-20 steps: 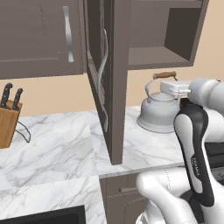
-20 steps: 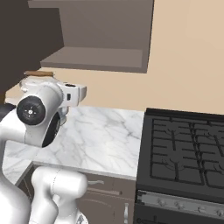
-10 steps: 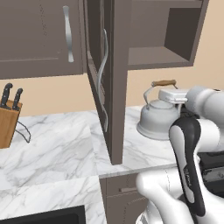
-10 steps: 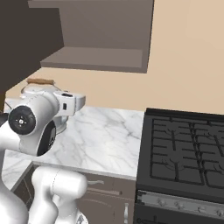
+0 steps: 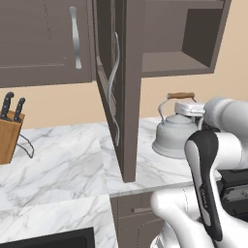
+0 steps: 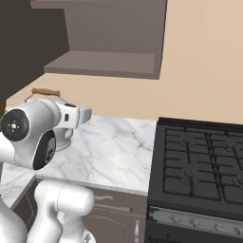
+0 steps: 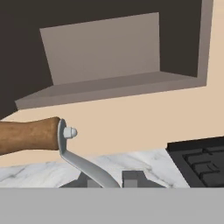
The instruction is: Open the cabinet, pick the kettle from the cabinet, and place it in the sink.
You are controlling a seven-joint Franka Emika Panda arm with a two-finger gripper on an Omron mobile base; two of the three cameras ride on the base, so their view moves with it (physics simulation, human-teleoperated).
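Lower now, the kettle (image 5: 175,137) drops with the hand (image 5: 190,108), which stays clamped on the grey metal arm of its handle, carrying it just above the counter (image 5: 63,164), below the open cabinet (image 5: 169,48).

Before me runs a white marble surface with grey veining (image 5: 63,164), backed by a plain beige wall (image 6: 204,61). A wooden knife block with black-handled knives (image 5: 9,131) stands at its far left. To my right sits a black gas stove with cast grates (image 6: 199,171). Under the surface are dark grey-brown drawers with short bar handles (image 6: 111,216). The light is even and soft.
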